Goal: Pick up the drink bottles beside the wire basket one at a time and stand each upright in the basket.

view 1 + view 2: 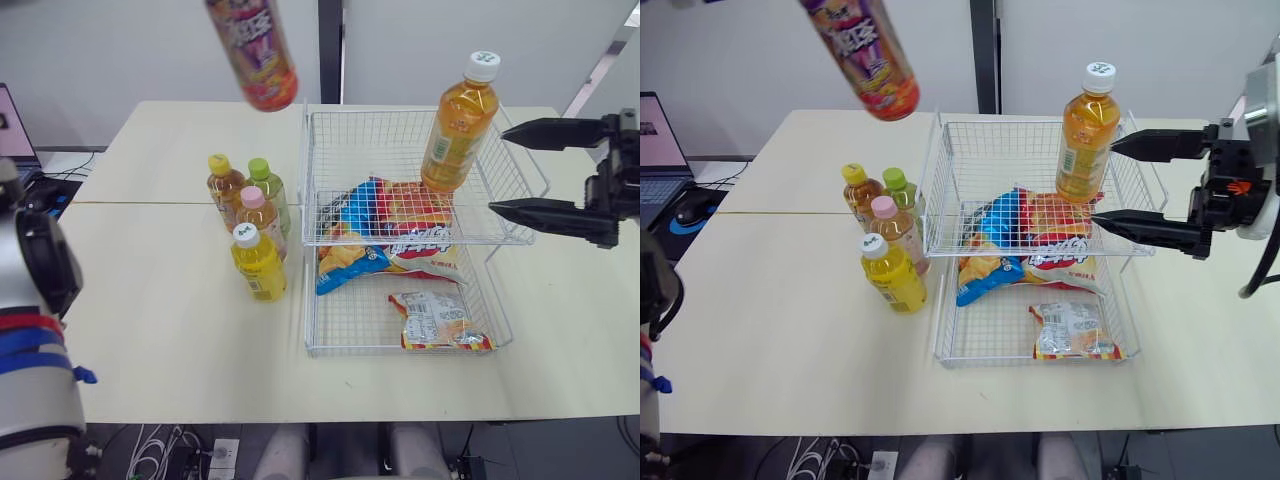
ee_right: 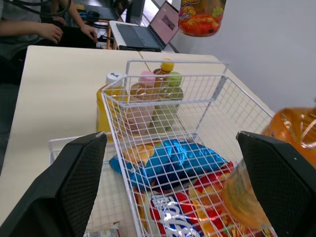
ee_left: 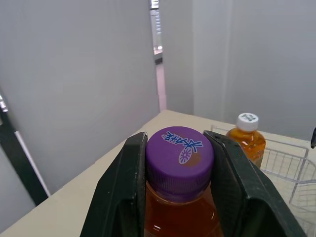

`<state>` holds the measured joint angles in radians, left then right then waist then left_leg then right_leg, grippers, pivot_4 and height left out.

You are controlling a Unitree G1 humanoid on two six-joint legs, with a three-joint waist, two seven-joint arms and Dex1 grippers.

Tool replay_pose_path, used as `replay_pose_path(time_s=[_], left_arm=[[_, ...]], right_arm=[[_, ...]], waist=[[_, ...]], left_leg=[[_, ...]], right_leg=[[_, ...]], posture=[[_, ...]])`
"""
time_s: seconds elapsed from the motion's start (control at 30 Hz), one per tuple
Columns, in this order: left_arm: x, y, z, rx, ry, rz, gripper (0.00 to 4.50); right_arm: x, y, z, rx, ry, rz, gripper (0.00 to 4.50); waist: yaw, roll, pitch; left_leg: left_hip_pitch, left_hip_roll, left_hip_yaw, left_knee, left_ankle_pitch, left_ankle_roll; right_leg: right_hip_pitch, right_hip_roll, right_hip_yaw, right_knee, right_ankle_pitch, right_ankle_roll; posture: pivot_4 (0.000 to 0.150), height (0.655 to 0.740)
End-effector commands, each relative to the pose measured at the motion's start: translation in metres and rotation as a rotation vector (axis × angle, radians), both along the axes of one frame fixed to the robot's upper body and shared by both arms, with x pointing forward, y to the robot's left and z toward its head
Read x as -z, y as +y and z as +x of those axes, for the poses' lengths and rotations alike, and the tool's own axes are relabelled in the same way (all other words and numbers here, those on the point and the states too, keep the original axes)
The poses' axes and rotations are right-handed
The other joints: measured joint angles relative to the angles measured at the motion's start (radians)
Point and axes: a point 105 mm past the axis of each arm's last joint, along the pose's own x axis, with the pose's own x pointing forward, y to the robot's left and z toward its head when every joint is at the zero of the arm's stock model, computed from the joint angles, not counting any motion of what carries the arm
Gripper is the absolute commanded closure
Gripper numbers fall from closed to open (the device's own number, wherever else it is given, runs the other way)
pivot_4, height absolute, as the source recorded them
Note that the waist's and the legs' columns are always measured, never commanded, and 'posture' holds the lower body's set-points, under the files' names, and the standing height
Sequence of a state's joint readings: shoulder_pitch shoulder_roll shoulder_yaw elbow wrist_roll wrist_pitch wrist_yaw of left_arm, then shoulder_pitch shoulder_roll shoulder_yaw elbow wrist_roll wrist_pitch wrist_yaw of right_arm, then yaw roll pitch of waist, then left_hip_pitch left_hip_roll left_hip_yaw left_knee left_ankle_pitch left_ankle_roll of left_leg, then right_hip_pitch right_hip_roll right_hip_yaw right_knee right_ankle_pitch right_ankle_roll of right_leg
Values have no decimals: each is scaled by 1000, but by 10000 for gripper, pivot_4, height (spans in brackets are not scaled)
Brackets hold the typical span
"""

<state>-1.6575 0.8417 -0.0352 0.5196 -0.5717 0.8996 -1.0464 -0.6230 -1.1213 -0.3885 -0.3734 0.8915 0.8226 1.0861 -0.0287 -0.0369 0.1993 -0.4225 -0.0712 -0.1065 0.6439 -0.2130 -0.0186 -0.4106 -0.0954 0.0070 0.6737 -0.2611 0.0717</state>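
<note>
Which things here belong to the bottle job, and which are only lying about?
Job: wire basket; purple-capped bottle held by left gripper; orange bottle standing in the basket beside the open right gripper; four bottles on the table.
Lying about: snack bags in the basket; laptop.

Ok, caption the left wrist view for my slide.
The left arm's black fingers clamp a purple-capped amber drink bottle; a white-capped orange bottle stands in the white wire basket behind.
</note>
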Motion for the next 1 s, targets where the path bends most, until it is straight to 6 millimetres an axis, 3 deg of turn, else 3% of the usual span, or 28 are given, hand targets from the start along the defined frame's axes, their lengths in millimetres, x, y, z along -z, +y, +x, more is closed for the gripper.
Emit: replay_pose_path(time_s=[0.03,0.2,0.4,0.67,1.0], left_arm=[[-18,-26,-13,128,-63,10,31393],[-5,-65,0,228,-36,46,31393],[31,-111,21,300,5,100,31393],[60,-133,39,299,46,118,31393],[79,-141,56,254,17,157,31393]], right_arm=[[-13,-4,-11,25,-66,5,0],[-13,-6,-14,51,-77,14,0],[-16,-6,-17,71,-85,19,0],[-17,-7,-17,105,-83,16,0],[-16,-8,-15,117,-87,23,0]], waist=[[-2,0,0],[-4,0,0],[-2,0,0],[-3,0,0],[-1,0,0]], left_leg=[[0,0,0,0,0,0],[-1,0,0,0,0,0],[-2,-1,0,1,0,0],[-4,-2,2,1,0,0],[-8,-2,2,2,0,0]], right_leg=[[0,0,0,0,0,0],[-1,-1,1,0,0,0],[-2,-1,1,1,0,1],[-6,-2,3,4,0,1],[-10,-2,3,5,0,1]], posture=[[1500,7400],[1500,7400],[1500,7400],[1500,7400],[1500,7400]])
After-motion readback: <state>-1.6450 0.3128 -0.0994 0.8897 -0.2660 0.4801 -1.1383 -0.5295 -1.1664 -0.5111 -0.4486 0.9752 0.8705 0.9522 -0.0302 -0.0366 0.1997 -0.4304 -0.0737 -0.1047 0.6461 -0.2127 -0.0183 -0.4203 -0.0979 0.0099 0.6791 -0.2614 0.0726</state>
